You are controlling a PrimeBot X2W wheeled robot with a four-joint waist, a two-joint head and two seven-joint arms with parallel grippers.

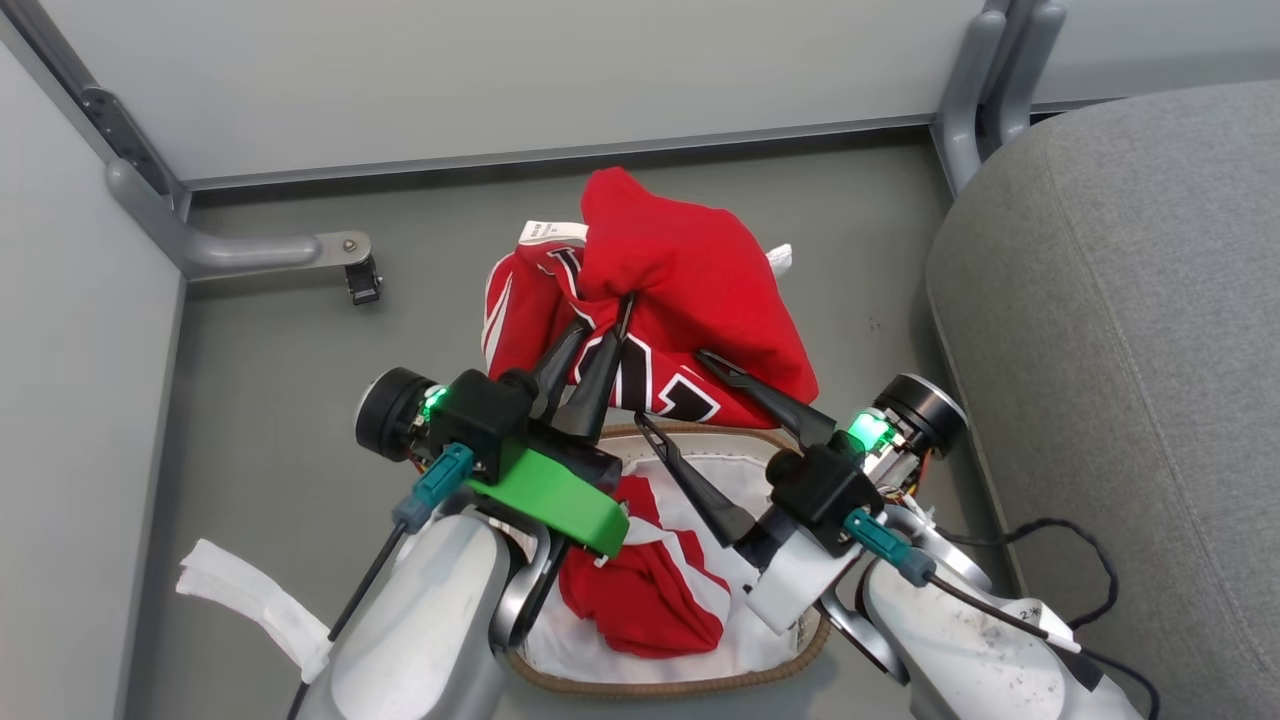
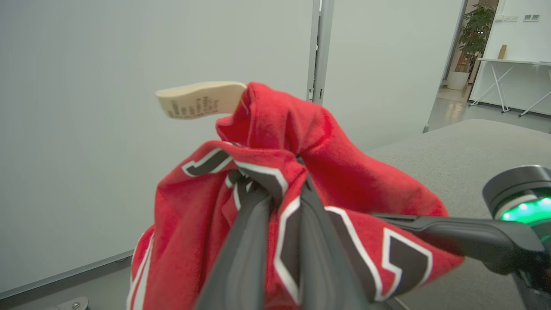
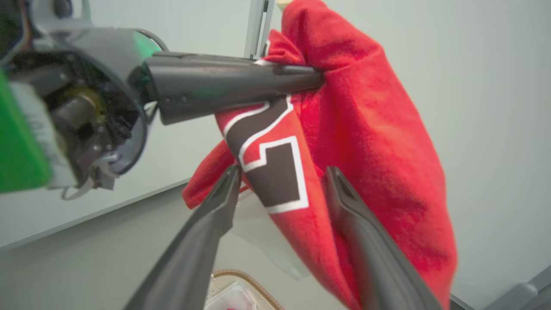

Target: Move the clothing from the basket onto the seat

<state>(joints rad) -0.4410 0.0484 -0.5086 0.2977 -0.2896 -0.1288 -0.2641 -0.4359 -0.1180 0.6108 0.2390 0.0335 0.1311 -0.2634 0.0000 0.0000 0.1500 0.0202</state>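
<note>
Jersey [image 1: 690, 270] first: in the head view it hangs bunched above the far end of the basket [image 1: 640, 687], lifted out of it, with the left gripper [image 1: 605, 315] clenched on a fold near the black-and-white number. The right gripper [image 1: 670, 385] stands over the basket's far rim with its jaws spread, holding nothing; one finger sits close under the jersey, and I cannot tell if it touches. The second red garment [image 1: 640, 590] lies inside the basket on the white liner [image 1: 770, 645], and the seat [image 1: 1120, 320] is to the basket's right. In the left wrist view the two fingers meet on a small pinch of cloth, with a paper label [image 2: 198, 100] sticking out above. In the right wrist view the spread fingers straddle the number without gripping it. The hold looks thin: a quick swing toward the seat could pull the fold free, dropping the jersey back toward the basket, and the hanging cloth could snag on the right gripper's spread fingers.
</note>
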